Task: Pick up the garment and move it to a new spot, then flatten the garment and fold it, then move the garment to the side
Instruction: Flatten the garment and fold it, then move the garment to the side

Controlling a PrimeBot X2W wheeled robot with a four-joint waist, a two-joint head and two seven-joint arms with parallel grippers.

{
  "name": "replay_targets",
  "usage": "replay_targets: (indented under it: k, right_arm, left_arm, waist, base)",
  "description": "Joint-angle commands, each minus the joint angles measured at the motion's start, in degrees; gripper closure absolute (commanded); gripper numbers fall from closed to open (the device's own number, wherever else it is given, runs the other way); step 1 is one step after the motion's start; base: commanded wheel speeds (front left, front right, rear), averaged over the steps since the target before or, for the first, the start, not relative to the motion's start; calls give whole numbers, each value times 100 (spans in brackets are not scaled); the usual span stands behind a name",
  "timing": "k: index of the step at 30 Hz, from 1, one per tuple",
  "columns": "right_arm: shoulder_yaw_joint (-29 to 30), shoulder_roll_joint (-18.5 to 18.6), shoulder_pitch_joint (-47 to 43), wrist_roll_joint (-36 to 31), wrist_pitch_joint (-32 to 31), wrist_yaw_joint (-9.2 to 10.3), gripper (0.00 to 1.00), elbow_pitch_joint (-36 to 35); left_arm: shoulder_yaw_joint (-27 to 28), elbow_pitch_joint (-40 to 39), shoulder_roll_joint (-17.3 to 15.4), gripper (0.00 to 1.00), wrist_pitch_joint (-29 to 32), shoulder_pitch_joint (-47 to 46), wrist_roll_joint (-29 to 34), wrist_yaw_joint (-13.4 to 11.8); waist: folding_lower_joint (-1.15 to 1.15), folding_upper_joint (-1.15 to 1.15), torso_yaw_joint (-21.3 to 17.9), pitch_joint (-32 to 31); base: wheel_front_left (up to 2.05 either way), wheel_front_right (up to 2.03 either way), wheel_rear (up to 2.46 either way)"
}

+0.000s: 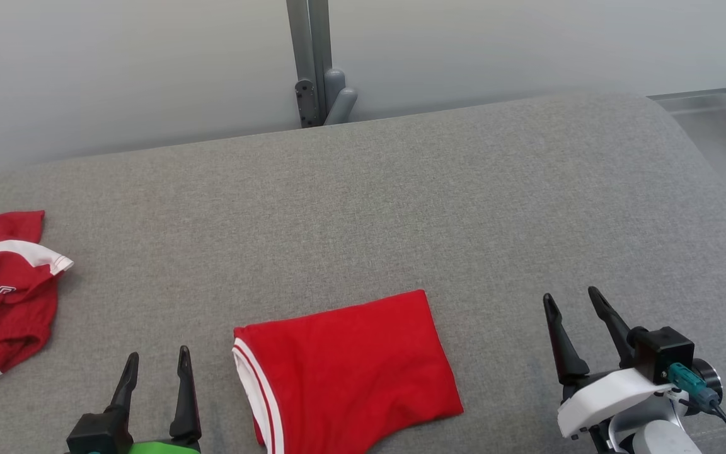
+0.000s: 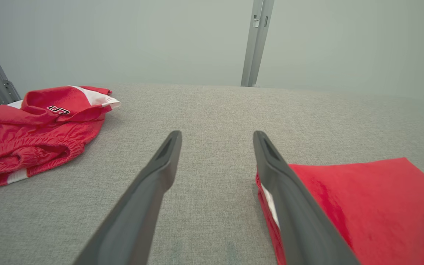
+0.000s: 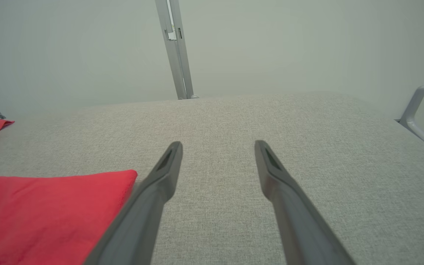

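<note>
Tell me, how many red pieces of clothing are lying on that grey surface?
2. A folded red garment lies front and centre; a crumpled red-and-white garment sits at the far left. Both run past the head view's edge; others could lie out of frame.

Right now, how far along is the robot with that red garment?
Not done yet, it seems: the red garment lies only partly folded on the grey surface. In hand: nothing; the left gripper and right gripper are open and empty, either side of it. Left: finishing the fold, then moving it aside. Crumpled red shorts lie apart at the left.
</note>
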State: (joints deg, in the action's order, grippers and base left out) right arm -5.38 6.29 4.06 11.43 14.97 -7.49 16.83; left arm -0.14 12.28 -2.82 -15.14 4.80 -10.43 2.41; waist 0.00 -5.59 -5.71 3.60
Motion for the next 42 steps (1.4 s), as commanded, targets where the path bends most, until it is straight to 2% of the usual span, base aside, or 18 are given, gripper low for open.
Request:
replay_targets:
  k: [1,8,16,29,30,33,37,38,39,40,41,42]
  right_arm:
    - [23,-25,-100,-56,10,1,0,-57]
    - [82,-120,-239,-203,10,1,0,-241]
    - [-5,-162,-227,-149,9,1,0,-146]
    - [-882,-81,571,662,9,1,0,692]
    - [-1141,-44,743,841,10,1,0,956]
    - [-1335,-5,916,1016,9,1,0,1187]
    - [-1869,75,1161,1602,8,1,0,1734]
    - [-1985,98,1206,1704,-5,1,5,1827]
    - [-2092,121,1241,1797,-12,1,51,1924]
    - [-2170,148,1275,1851,-18,1,66,2004]
    - [-2212,170,1306,1903,-19,2,100,2038]
    - [-2196,205,1339,1927,-18,5,100,2051]
  left_arm:
    - [-3,-20,-15,0,4,48,-31,-25]
    - [5,-36,-15,0,4,113,-73,11]
    - [-58,14,-15,0,4,43,-87,72]
    - [-504,183,-15,0,4,-458,-222,124]
    - [-529,196,-15,0,4,-543,-222,127]
    - [-556,207,-15,0,4,-596,-203,145]
    - [-595,189,-14,0,4,-694,-174,158]
    - [-592,185,-14,0,4,-705,-175,157]
    - [-595,182,-14,0,4,-708,-177,160]
    - [-596,178,-14,0,4,-710,-174,160]
    - [-599,178,-14,0,4,-718,-173,155]
    - [-602,174,-14,0,4,-726,-174,146]
  waist:
    - [0,0,10,-18]
    - [0,0,74,-60]
    - [0,0,218,85]
    - [0,0,936,1108]
    - [0,0,1059,1214]
    - [0,0,1177,1279]
    - [0,0,1359,1374]
    - [0,0,1379,1387]
    - [0,0,1391,1393]
    - [0,0,1400,1398]
    - [0,0,1403,1399]
    - [0,0,1398,1399]
  base:
    - [0,0,0]
    - [0,0,0]
    - [0,0,0]
    - [0,0,0]
    - [0,0,0]
    - [0,0,0]
    - [0,0,0]
    - [0,0,0]
    - [0,0,0]
    - [0,0,0]
    - [0,0,0]
    - [0,0,0]
